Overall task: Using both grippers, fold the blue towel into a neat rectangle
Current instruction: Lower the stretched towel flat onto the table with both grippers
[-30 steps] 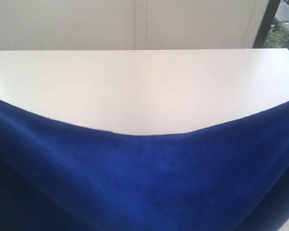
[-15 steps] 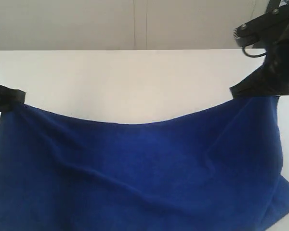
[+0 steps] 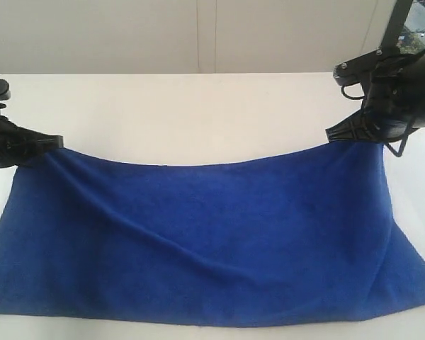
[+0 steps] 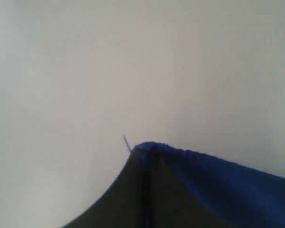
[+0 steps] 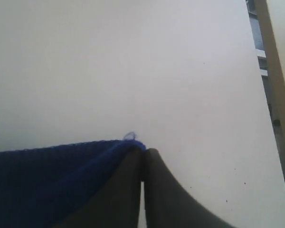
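Note:
The blue towel [image 3: 205,241] hangs stretched between my two grippers over the white table, its upper edge sagging in the middle and its lower part lying toward the near edge. My left gripper [image 3: 55,144] is shut on the towel's upper left corner; in the left wrist view the corner [image 4: 154,148] peeks out at the closed fingertips with a loose thread beside it. My right gripper [image 3: 333,134] is shut on the upper right corner, which in the right wrist view shows as a blue tip [image 5: 128,142] pinched between the black fingers [image 5: 161,190].
The white table [image 3: 198,113] stretches bare behind the towel to a pale wall. A dark window frame [image 3: 395,28] stands at the back right corner. The right arm's black body and cables [image 3: 404,92] hang over the table's right side.
Both grippers have carried the towel's top edge away from the camera and downward, so more of the cloth and both grippers have come into view. The towel now spreads flatter.

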{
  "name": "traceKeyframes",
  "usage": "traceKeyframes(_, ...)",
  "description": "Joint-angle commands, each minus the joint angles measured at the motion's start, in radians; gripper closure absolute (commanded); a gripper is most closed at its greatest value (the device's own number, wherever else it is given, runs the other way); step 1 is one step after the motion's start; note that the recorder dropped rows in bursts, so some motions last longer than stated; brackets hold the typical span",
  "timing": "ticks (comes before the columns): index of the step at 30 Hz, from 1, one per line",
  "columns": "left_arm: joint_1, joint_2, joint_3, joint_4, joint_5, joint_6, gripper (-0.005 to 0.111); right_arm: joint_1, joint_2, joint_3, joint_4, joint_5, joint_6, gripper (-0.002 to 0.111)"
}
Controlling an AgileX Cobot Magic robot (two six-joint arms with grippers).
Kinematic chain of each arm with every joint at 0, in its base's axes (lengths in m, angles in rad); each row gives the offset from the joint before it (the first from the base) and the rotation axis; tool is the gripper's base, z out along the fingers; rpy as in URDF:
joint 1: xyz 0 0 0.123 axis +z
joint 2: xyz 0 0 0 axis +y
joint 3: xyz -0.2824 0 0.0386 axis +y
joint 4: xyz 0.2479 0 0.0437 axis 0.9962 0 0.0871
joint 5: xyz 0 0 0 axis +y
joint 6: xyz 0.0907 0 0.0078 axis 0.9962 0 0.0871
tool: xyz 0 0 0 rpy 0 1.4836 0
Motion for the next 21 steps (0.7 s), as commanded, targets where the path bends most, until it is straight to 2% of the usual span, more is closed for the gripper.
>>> traceKeyframes(1,0.002,0.044,-0.054,-0.013,-0.017,-0.008,0.107,-0.045,0.039,-0.042,-0.018,-0.023,0.024,0.108)
traceKeyframes(7,0.002,0.131,-0.152,-0.013,-0.012,-0.010,0.107,-0.105,0.102,-0.092,-0.033,-0.074,0.024,0.108)
traceKeyframes(12,0.002,0.175,-0.194,-0.013,-0.005,-0.034,0.107,-0.112,0.140,-0.115,-0.040,-0.104,0.024,0.108)
traceKeyframes(21,0.002,0.191,-0.208,-0.013,-0.005,-0.034,0.107,-0.112,0.193,-0.150,-0.047,-0.115,0.024,0.108)
